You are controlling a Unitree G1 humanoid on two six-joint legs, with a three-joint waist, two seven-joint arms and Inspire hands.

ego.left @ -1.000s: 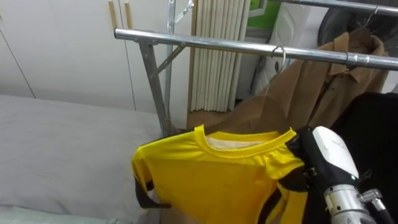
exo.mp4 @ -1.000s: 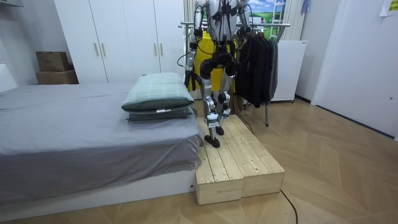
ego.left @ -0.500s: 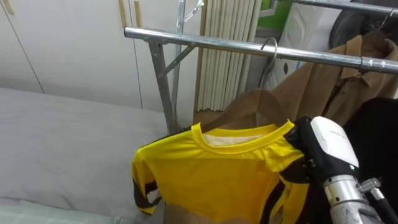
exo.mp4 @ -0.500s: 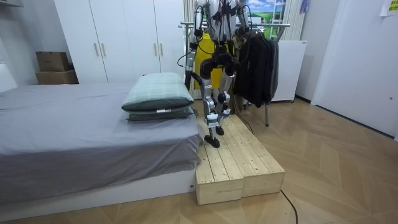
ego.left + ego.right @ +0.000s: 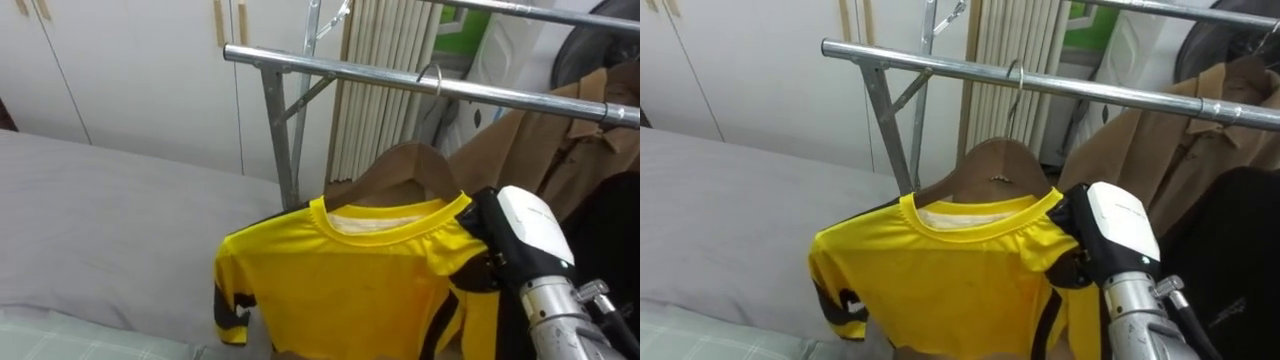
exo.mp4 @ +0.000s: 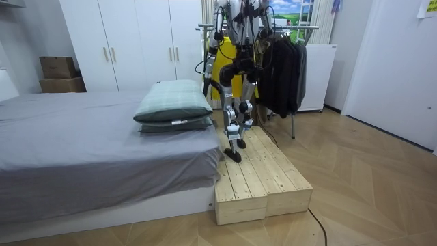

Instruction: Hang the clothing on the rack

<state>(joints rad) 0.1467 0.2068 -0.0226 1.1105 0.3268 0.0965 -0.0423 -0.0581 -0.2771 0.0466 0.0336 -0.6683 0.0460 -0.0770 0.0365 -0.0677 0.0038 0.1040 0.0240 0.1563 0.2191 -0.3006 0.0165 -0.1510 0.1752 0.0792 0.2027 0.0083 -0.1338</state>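
Note:
A yellow shirt (image 5: 350, 280) with black trim hangs on a wooden hanger (image 5: 405, 165). The hanger's metal hook (image 5: 432, 75) sits at the silver rail (image 5: 330, 68) of the clothes rack. My right hand (image 5: 530, 225) is at the shirt's left shoulder, its white back towards me and its fingers hidden behind the cloth. In the room view I stand on a wooden platform (image 6: 259, 171) facing the rack, and my left arm (image 6: 213, 48) hangs down beside the shirt (image 6: 225, 65); the hand there is too small to read.
A brown coat (image 5: 540, 150) and a black garment (image 5: 610, 220) hang further right on the same rack. The grey bed (image 5: 100, 220) lies to my left with stacked pillows (image 6: 174, 99). White wardrobe doors (image 6: 130, 41) stand behind the rack.
The whole eye view has shifted, so the camera moved. The shirt and hanger sit slightly closer under the rail, with my right hand still at the shoulder.

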